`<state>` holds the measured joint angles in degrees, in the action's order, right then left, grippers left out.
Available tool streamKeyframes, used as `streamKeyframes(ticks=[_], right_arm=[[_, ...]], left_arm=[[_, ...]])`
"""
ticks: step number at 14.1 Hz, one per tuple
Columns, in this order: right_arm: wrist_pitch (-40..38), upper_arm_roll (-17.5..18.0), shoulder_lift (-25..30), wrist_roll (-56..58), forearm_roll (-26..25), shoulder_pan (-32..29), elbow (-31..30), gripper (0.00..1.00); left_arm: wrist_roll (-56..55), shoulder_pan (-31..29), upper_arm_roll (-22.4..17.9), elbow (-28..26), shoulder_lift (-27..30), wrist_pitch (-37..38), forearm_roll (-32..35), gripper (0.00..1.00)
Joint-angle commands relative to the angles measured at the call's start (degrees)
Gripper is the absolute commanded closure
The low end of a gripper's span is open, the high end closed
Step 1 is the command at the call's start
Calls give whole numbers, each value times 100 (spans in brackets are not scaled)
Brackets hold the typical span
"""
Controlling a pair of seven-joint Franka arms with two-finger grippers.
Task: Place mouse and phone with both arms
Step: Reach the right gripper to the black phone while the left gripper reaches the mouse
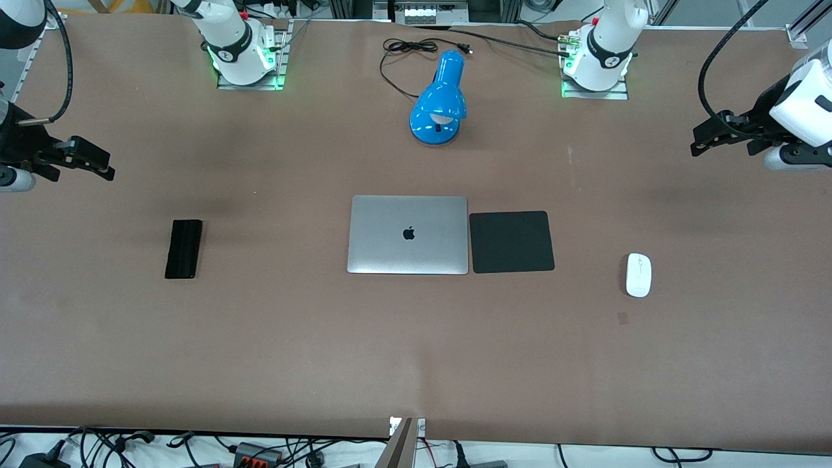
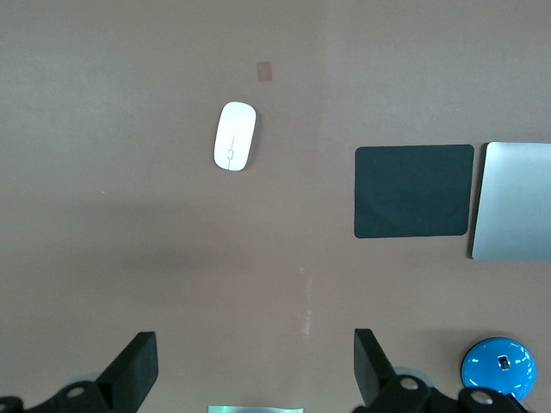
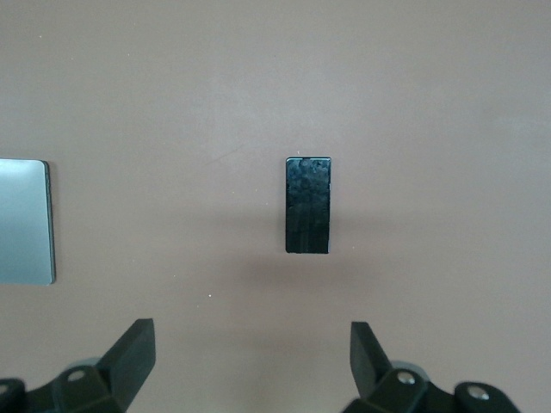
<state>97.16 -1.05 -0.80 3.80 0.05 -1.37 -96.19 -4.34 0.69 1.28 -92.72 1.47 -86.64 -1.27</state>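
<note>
Mouse (image 1: 638, 275) lies untouched toward the left arm's end, phone (image 1: 183, 249) toward the right arm's end, both grippers, left (image 2: 255, 366) and right (image 3: 251, 360), spread wide up high; each should drop straight over its item, fingers straddling the narrow sides.

White jointed arms (image 1: 604, 45), dark grey bands, black cables, green-lit bases, black two-finger grippers (image 2: 254, 366).
</note>
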Motion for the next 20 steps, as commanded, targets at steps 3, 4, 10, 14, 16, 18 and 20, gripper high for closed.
streamKeyframes(ticks=[3,4,10,14,16,18,20], right_arm=[[-13,43,168,-19,39,-39,-172,0],[-5,43,159,-28,31,-39,-164,0],[75,43,-25,-37,39,-57,-146,0],[442,17,-692,-63,-22,-118,-155,0],[715,17,-1201,-63,-22,-249,-172,0],[1040,17,-1746,-54,-31,-373,-172,0],[1321,17,-2160,-46,-40,-425,-181,0]], left_arm=[[-57,-8,12,158,-147,77,-31,0],[-58,-8,21,219,-287,60,-40,0],[38,-8,21,686,-1392,-448,-22,0],[354,-60,12,668,-2544,-1599,-22,0],[495,-61,12,633,-2967,-2100,-14,0],[714,-122,12,502,-3249,-2548,-13,0],[820,-122,-5,221,-3434,-3119,4,0]])
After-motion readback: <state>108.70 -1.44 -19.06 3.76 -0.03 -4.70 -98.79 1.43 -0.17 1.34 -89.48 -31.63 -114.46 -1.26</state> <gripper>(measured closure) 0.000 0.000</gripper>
